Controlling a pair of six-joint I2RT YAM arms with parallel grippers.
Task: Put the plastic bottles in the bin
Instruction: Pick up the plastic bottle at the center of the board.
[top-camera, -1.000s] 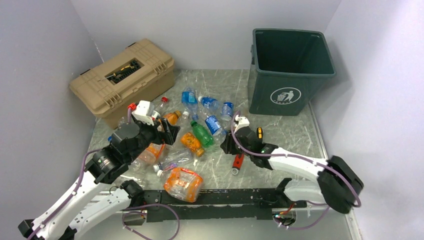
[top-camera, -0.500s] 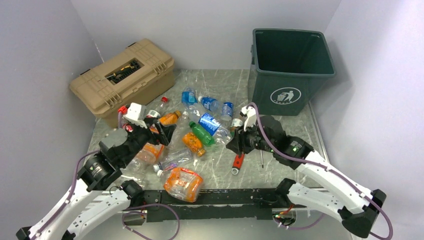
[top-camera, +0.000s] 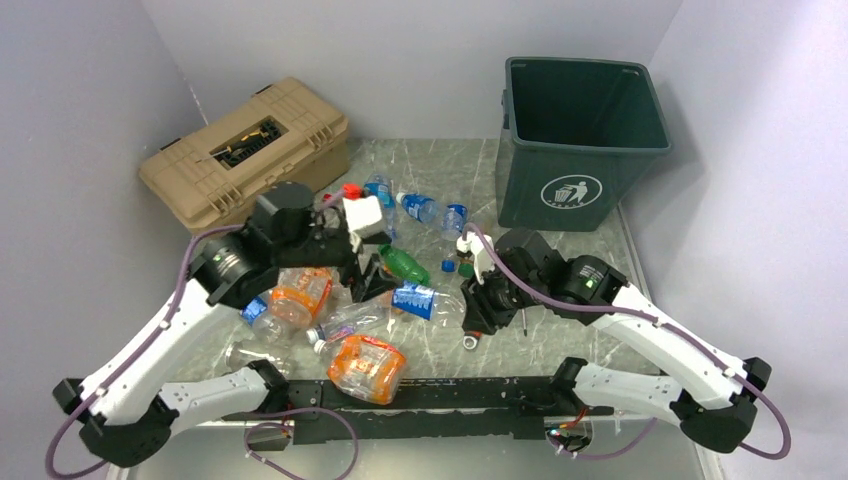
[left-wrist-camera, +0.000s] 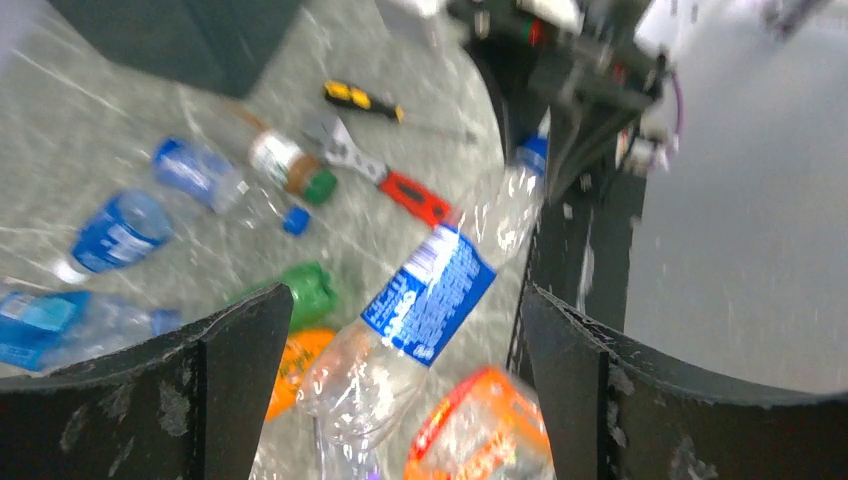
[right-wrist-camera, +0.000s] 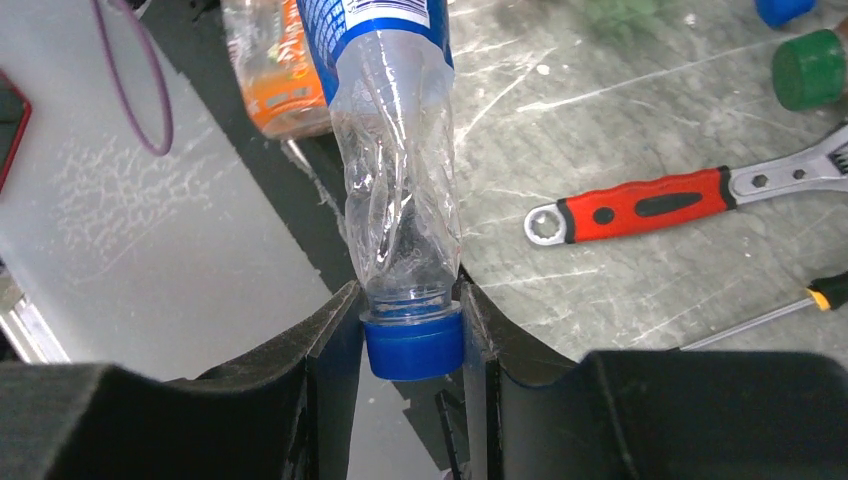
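Two arms lean over the grey marbled counter (top-camera: 600, 265). At the far left a tan plastic toolbox (top-camera: 245, 150) sits against the wall. Just right of it the left claw (top-camera: 375, 275) hangs over the litter with its fingers (left-wrist-camera: 230, 350) spread wide, gripping nothing. Under and around it the small crushed plastic bottles (top-camera: 345, 318) lie scattered on the counter between the toolbox and the bin. An orange-labelled clear bottle (top-camera: 300, 295) lies beneath the left arm and a flattened orange-labelled bottle (top-camera: 365, 367) near the front edge. A green bottle (top-camera: 403, 263) lies in the middle, with several blue-labelled bottles (top-camera: 420, 208) farther back. Next comes a clear crushed bottle with a blue label and blue cap (right-wrist-camera: 400, 200), pinched at the cap by the right claw (right-wrist-camera: 410, 315), whose fingers press on both sides of it. Its body sticks out toward the left claw. Beneath the right arm lie a red-handled metal wrench (right-wrist-camera: 640, 205) and a yellow-and-black screwdriver (left-wrist-camera: 360, 98), near each other. At the far right the tall dark green square plastic bin (top-camera: 530, 190) stands upright at the back of the counter, apart from the held bottle
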